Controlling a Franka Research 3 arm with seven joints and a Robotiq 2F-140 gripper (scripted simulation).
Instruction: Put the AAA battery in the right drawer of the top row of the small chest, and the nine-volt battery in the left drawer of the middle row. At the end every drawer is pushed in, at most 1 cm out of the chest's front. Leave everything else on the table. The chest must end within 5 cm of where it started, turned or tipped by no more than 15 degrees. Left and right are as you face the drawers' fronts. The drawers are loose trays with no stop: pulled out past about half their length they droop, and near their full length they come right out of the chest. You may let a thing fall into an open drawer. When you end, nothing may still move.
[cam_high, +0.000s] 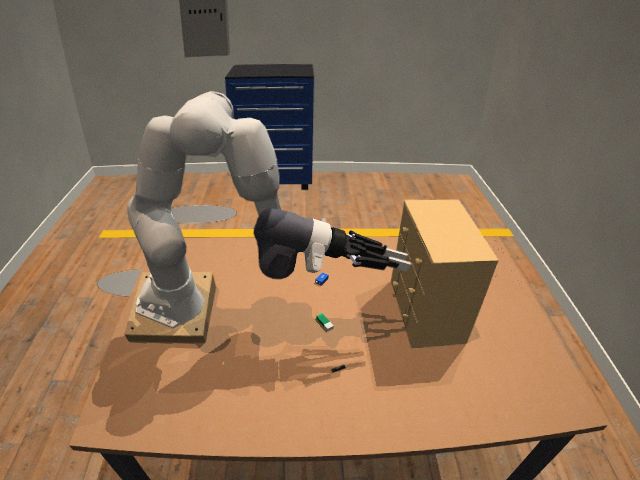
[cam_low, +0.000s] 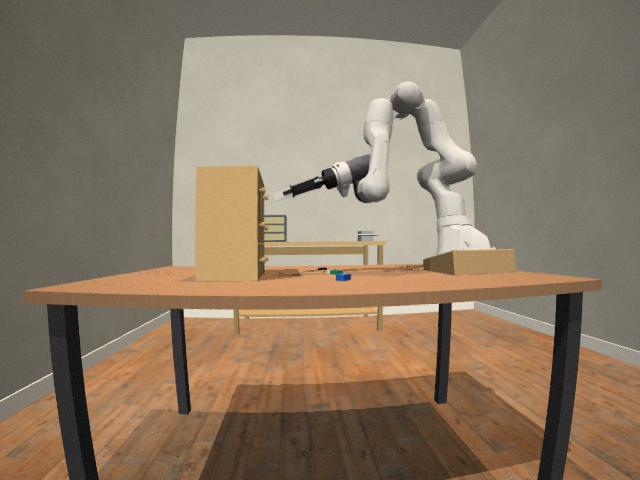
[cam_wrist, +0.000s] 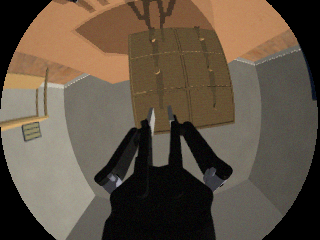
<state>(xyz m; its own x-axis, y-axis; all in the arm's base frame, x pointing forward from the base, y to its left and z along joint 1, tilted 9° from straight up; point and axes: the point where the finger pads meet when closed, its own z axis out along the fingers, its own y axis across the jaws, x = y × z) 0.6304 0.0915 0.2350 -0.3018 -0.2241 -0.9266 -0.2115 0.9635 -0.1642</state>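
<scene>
The small chest stands upright; its drawers look pushed in. My gripper is open only slightly, with nothing held. Its tips are just short of the top right drawer's knob, which is hidden in the wrist view. The middle left drawer's knob shows in the wrist view. The nine-volt battery, a blue block, lies between chest and arm base. The AAA battery, apparently the small black cylinder, lies farther toward the table's front in the top view.
A green and white block lies between the two batteries. The arm base is at the table's opposite end from the chest. The top left drawer's knob protrudes beside the gripper. The blue cabinet stands beyond the table.
</scene>
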